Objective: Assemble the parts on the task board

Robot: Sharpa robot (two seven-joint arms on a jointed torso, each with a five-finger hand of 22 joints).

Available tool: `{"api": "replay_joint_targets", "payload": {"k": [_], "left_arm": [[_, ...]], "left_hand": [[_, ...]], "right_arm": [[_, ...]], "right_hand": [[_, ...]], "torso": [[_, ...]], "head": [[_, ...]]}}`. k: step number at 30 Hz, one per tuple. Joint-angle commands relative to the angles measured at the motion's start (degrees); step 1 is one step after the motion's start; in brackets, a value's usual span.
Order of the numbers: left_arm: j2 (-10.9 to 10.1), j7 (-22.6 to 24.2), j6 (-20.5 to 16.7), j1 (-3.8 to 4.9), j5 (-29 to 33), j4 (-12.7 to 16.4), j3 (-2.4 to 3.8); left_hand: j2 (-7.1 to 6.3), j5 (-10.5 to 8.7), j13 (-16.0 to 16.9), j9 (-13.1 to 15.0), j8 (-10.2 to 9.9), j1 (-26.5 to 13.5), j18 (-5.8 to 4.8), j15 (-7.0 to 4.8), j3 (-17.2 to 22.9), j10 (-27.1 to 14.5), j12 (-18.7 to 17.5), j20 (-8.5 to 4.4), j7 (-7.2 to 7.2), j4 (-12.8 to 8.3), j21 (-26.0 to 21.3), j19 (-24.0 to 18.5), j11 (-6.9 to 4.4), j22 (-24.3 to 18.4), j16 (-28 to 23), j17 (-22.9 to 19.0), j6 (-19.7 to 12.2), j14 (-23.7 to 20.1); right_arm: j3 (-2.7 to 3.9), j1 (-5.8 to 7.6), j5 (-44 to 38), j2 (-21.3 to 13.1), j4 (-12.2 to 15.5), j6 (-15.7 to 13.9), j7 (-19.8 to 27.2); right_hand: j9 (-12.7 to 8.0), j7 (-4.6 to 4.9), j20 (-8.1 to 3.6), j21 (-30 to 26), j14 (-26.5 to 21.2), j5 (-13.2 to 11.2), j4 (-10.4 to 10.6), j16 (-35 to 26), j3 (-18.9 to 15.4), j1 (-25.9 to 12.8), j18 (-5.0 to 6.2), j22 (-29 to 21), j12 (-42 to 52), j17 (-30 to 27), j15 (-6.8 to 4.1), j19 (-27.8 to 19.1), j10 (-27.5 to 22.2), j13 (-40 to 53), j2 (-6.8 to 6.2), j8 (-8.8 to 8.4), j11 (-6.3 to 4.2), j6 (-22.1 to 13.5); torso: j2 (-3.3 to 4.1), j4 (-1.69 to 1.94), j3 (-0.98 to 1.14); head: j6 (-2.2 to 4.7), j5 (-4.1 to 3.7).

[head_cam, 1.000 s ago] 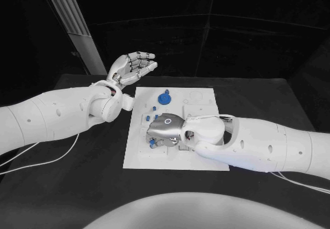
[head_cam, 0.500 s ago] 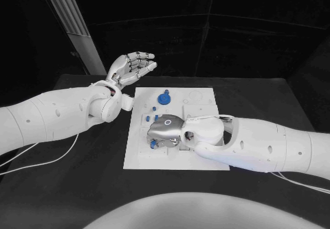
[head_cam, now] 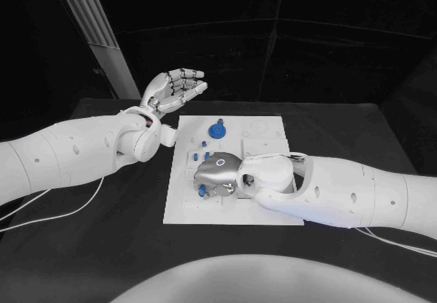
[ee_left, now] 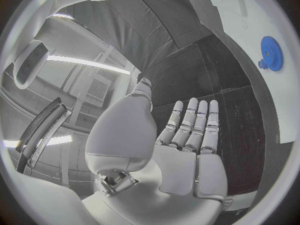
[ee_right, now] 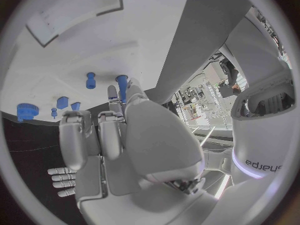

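The white task board (head_cam: 228, 211) lies mid-table. My right hand (head_cam: 218, 175) is lowered onto its left-middle area, fingers curled down. In the right wrist view a blue peg (ee_right: 122, 82) stands between the thumb and a finger (ee_right: 112, 94), apparently pinched; the head view shows a blue part (head_cam: 202, 189) under the fingertips. A blue gear (head_cam: 218, 130) sits on the board's far part, with small blue pieces (head_cam: 197, 154) nearer. My left hand (head_cam: 175, 87) is raised beyond the board's far left corner, palm up, fingers apart and holding nothing (ee_left: 187, 150).
A second blue peg (ee_right: 90, 80) and small blue pieces (ee_right: 62, 102) stand on the board (ee_right: 94, 45) past my right fingertips. The blue gear (ee_left: 271, 53) is in the left wrist view too. A pale post (head_cam: 100, 44) rises behind the table at far left.
My right hand has shifted slightly toward the board's left edge and nearer side. The left hand has stayed where it was.
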Motion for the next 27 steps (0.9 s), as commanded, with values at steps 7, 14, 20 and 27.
{"api": "replay_joint_targets", "payload": {"k": [7,14,20,27], "left_arm": [[0.0,11.3,0.6,0.08,0.1,0.0,0.04],[0.0,11.3,0.7,-0.07,0.1,-0.2,0.04],[0.1,11.3,0.7,-0.36,0.1,-0.3,0.04],[0.5,11.2,0.8,-0.58,0.1,-0.7,0.04]], "left_hand": [[0.62,0.21,-0.1,-0.1,0.2,0.0,-0.51,0.11,0.2,-0.4,0.4,0.13,7.30,0.1,-0.3,0.2,-0.11,-0.1,0.1,-0.1,-0.5,-0.3],[0.76,0.21,-0.2,-0.1,0.5,0.0,-0.52,0.12,0.3,-0.5,0.6,0.13,7.32,0.1,-0.3,0.2,-0.10,-0.1,0.4,-0.3,-0.7,-0.4],[0.76,0.21,-0.2,-0.1,0.5,0.0,-0.52,0.12,0.3,-0.5,0.6,0.13,7.32,0.1,-0.3,0.2,-0.10,-0.1,0.4,-0.3,-0.7,-0.4],[0.75,0.21,-0.2,-0.1,0.5,0.0,-0.52,0.13,0.3,-0.6,0.7,0.13,7.32,0.1,-0.3,0.2,-0.10,-0.1,0.4,-0.4,-0.8,-0.4]], "right_arm": [[0.00,-0.06,1.3,-1.2,0.6,-8.9,-1.9],[0.06,0.25,18.6,-7.3,4.8,-23.9,1.2],[0.08,2.97,38.9,-16.0,9.8,-30.7,4.1],[0.06,5.09,50.6,-26.0,14.9,-27.9,0.0]], "right_hand": [[0.2,1.77,1.64,-2.2,3.0,0.2,0.2,-1.5,-3.2,-10.1,0.52,13.7,0.6,0.7,1.37,3.9,-5.8,0.4,-5.99,-0.12,1.57,-6.7],[0.6,1.66,2.06,-2.4,2.8,0.1,0.1,-1.7,0.4,-12.7,0.61,13.6,2.2,0.0,1.33,3.9,-4.6,0.7,-6.65,0.74,1.41,-5.0],[0.8,1.18,1.89,-2.3,3.0,0.1,-0.1,-1.5,1.5,-12.1,0.60,13.6,3.6,0.4,0.99,3.9,-2.9,1.0,-3.72,1.23,0.91,-3.9],[0.8,-0.06,0.55,-4.1,2.6,0.3,-0.1,-2.3,0.1,-13.6,1.08,13.0,9.3,-1.4,-0.53,3.0,3.9,3.4,-0.97,1.53,-0.83,-4.3]], "torso": [[0.00,-0.10,0.03],[-0.28,-0.17,-0.08],[-0.55,-0.38,-0.11],[-0.70,-0.26,-0.35]], "head": [[0.15,0.10],[0.06,-0.15],[0.14,-0.25],[0.35,-0.99]]}}
